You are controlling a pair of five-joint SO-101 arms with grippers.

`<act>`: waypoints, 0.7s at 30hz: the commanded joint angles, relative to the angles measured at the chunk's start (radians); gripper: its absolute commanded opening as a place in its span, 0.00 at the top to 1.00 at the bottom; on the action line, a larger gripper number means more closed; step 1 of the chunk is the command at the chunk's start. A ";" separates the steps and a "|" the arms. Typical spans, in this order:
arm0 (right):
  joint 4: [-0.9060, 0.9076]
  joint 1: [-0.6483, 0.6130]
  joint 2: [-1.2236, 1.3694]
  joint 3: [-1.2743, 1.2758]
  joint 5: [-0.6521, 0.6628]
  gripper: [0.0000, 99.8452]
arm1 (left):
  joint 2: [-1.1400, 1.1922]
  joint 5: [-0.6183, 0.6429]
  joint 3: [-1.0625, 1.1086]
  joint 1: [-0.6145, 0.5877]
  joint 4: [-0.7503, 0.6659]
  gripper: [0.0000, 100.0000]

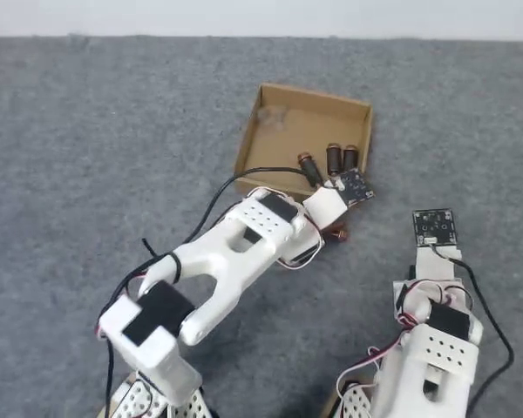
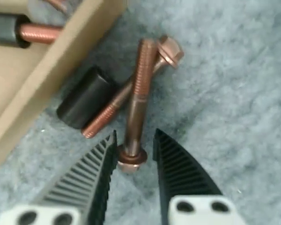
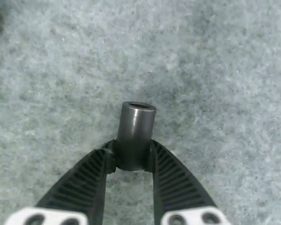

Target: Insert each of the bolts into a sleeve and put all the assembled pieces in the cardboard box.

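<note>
Two copper bolts lie crossed on the grey carpet beside a loose black sleeve point(image 2: 84, 101), just outside the cardboard box point(image 1: 283, 109). My left gripper point(image 2: 135, 136) is open, its fingers on either side of the head end of one bolt point(image 2: 136, 103); the other bolt point(image 2: 103, 119) lies under it. My right gripper point(image 3: 131, 147) is shut on a second black sleeve point(image 3: 133, 124), held above the carpet with its hollow end pointing away. Three assembled pieces point(image 1: 334, 158) lie in the box near its front right corner.
The box wall point(image 2: 47, 79) stands close beside the loose sleeve and bolts. In the high view the left arm point(image 1: 244, 248) stretches to the box's near corner, and the right arm point(image 1: 431, 331) sits at the lower right. Open carpet surrounds them.
</note>
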 commanded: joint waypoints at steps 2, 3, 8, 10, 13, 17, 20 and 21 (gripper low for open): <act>-0.018 -0.010 -0.030 -0.009 0.020 0.99 | 0.015 -0.014 -0.087 -0.002 0.048 0.93; -0.018 -0.010 -0.030 -0.009 0.020 0.99 | 0.020 -0.014 -0.093 -0.002 0.063 0.94; -0.018 -0.010 -0.031 -0.009 0.020 0.99 | 0.023 -0.015 -0.097 -0.002 0.109 0.99; -0.018 -0.010 -0.031 -0.009 0.020 0.99 | 0.025 -0.015 -0.094 -0.002 0.146 0.99; -0.018 -0.010 -0.031 -0.009 0.020 0.99 | 0.025 -0.015 -0.091 -0.017 0.193 0.99; -0.018 -0.008 -0.033 -0.009 0.020 0.99 | 0.023 -0.011 -0.085 -0.091 0.221 0.99; -0.018 -0.008 -0.033 -0.009 0.020 0.99 | 0.015 -0.009 -0.051 -0.164 0.222 0.99; -0.018 -0.008 -0.033 -0.008 0.020 0.99 | 0.015 -0.011 -0.044 -0.183 0.236 0.99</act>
